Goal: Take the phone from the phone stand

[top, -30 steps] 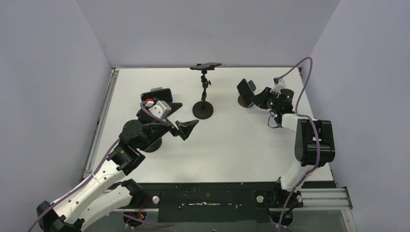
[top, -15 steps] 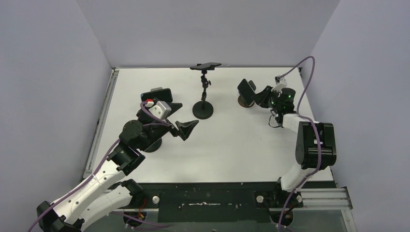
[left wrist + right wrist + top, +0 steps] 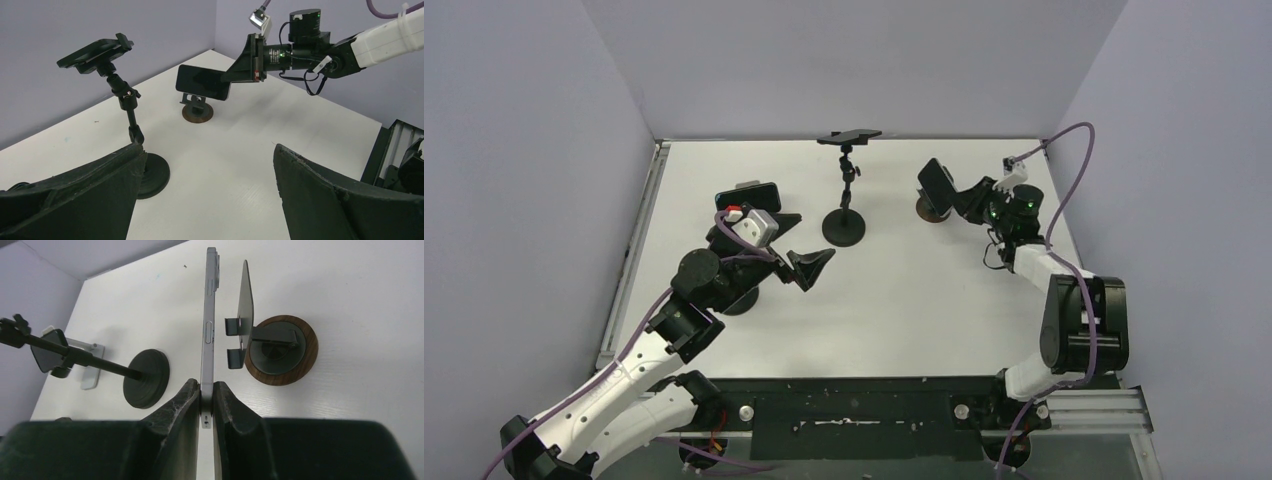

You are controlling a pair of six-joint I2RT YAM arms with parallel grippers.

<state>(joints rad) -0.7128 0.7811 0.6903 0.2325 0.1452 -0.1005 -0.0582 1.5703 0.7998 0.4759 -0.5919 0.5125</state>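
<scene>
Since a second before, the right gripper (image 3: pixel 207 389) had risen a little, clamped on the slim grey-edged phone (image 3: pixel 208 315), held just clear of the round wood-based phone stand (image 3: pixel 281 349); the left gripper (image 3: pixel 208 150) hung wide open above bare white tabletop (image 3: pixel 250 125).

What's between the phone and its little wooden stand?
Nothing. In the right wrist view, a bare gap separates the phone from the wooden stand; only white table shows through.

Left arm (image 3: pixel 614 390) and right arm (image 3: pixel 1079 320) have white links, black joints and purple cables (image 3: pixel 385 11); the black wedge fingers (image 3: pixel 340 200) look rough-edged
</scene>
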